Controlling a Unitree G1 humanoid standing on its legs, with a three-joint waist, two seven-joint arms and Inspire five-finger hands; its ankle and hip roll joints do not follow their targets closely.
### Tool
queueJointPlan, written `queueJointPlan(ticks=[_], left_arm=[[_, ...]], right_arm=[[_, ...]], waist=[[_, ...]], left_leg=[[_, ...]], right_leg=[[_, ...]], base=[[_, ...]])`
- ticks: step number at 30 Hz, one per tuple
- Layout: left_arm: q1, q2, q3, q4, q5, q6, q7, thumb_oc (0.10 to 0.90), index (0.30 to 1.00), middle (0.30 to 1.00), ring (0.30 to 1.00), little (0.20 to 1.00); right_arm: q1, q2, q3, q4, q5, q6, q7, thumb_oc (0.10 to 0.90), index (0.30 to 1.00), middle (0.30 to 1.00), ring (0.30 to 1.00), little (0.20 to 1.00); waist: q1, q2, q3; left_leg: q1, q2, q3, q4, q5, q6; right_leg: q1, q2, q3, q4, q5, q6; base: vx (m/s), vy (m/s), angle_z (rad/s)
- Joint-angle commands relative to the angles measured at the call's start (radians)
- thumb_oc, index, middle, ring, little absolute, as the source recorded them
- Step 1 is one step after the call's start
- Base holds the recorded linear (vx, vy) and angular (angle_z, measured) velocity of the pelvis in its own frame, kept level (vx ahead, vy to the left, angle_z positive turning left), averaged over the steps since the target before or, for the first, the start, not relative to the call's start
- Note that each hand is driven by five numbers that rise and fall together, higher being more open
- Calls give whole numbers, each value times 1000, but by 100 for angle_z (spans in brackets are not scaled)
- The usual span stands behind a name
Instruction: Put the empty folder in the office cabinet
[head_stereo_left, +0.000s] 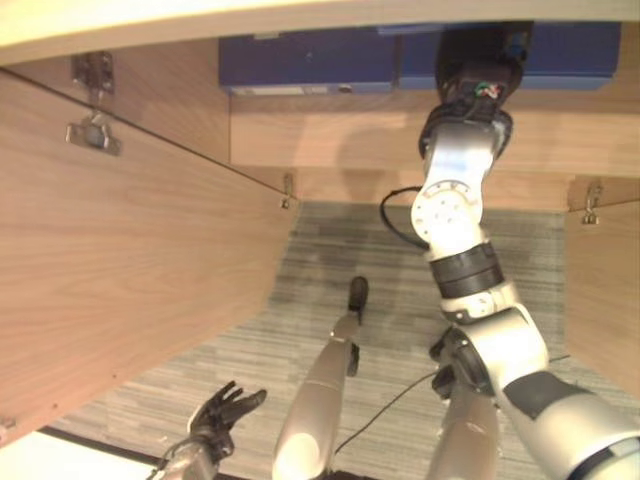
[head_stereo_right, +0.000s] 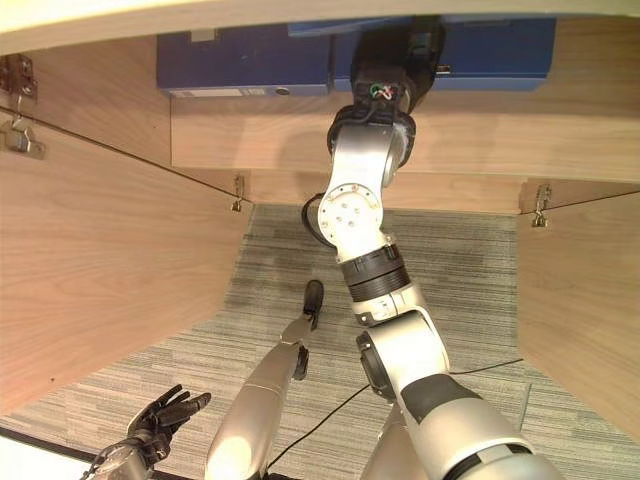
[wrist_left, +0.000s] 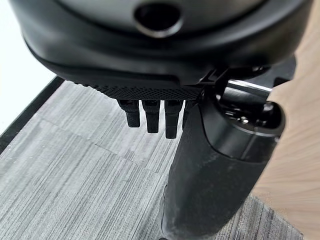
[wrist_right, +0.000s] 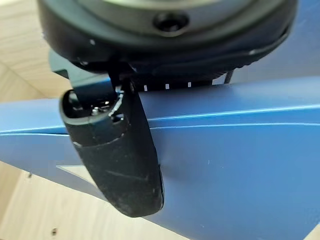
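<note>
Wood-grain cabinet panels frame the scene, with both doors swung open over a grey striped carpet. Inside, on the cabinet shelf, lies the blue folder, just beside a second blue folder that rests flat on the same shelf. On the blue folder sits the right hand, reached up into the cabinet at the end of its raised arm; in the right wrist view the thumb lies flat against the folder's blue cover, while whether the fingers curl round the folder's edge I cannot tell, since they are hidden behind it. Well apart from the cabinet shelf, low over the carpet, the left hand hangs with its fingers straight and spread, holding nothing.
</note>
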Motion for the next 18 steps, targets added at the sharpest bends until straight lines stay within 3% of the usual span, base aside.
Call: queueJointPlan(ticks=[1, 18], left_arm=[[69, 70, -18, 56, 24, 0, 26, 800, 900, 900, 900, 900], [61, 71, -49, 30, 38, -8, 38, 800, 900, 900, 900, 900]], right_arm=[[-175, -43, 88, -27, -55, -7, 113, 800, 900, 900, 900, 900], [-161, 46, -15, -135, -123, -132, -5, 800, 900, 900, 900, 900]], waist=[[13, -32, -41], [10, -11, -29]], left_leg=[[12, 27, -13, 45, -157, -50], [9, 21, -17, 40, -154, -47]], right_leg=[[5, -3, 82, -70, 27, 65], [1, -1, 83, -71, 25, 65]], base=[[0, 0, 0], [0, 0, 0]])
